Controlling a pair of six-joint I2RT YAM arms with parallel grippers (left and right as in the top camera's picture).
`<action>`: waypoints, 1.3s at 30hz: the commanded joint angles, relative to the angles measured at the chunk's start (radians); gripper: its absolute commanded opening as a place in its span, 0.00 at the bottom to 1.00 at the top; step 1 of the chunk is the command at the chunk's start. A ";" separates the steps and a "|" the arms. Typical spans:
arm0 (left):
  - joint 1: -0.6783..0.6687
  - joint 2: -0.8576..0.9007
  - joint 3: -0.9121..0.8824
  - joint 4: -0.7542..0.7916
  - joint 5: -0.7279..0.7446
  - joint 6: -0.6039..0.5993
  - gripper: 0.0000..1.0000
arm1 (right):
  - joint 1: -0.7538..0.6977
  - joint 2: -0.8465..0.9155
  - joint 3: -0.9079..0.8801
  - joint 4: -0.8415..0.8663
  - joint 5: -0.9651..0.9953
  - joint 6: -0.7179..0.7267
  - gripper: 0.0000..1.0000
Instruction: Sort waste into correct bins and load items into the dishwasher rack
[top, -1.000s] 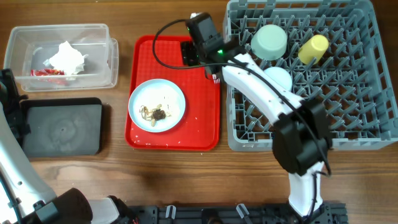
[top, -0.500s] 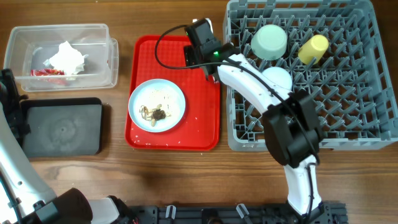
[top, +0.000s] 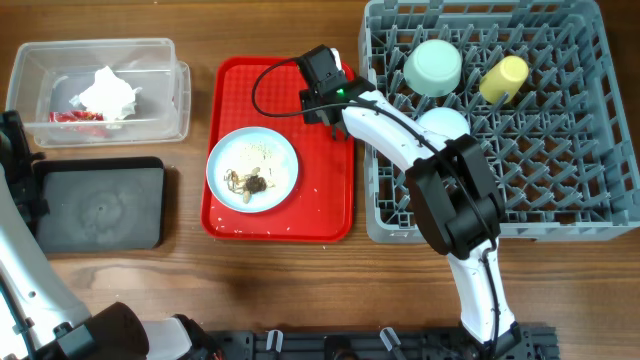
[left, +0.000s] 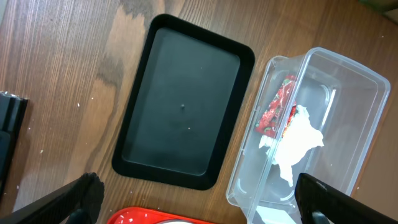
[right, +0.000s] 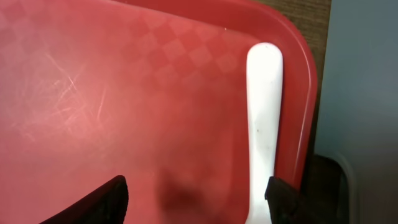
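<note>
My right gripper (right: 199, 205) is open, low over the back right corner of the flat red serving tray (top: 330, 215). A white plastic utensil handle (right: 264, 124) lies along the tray's right rim, just inside the right finger; I cannot tell if it is the fork or the spoon. The pale blue plate (top: 252, 168) on the tray holds brown scraps with white crumbs (top: 250, 182). My left gripper (left: 202, 205) is open and empty, above the shallow black tray (left: 183, 102) and the clear tub (left: 311, 124). The tub holds the white napkin (top: 108, 93) and the red wrapper (top: 72, 116).
The grey dishwasher rack (top: 560, 190) at the right holds a pale green bowl (top: 433, 66), a yellow cup (top: 503, 78) and a pale blue bowl (top: 445, 125). The rack's left wall stands close beside the red tray's right rim. The left arm (top: 15, 170) is at the table's left edge.
My right gripper has moved a little toward the table's front and lower over the red tray's back right corner. The left arm has not moved.
</note>
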 joint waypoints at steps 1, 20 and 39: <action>0.005 0.004 -0.002 -0.001 -0.005 -0.017 1.00 | 0.002 0.040 0.005 -0.007 0.028 0.002 0.73; 0.005 0.004 -0.002 -0.001 -0.005 -0.017 1.00 | 0.003 0.058 0.006 -0.062 -0.143 0.006 0.73; 0.005 0.004 -0.002 -0.001 -0.005 -0.017 1.00 | 0.003 0.074 0.001 -0.092 -0.100 0.137 0.39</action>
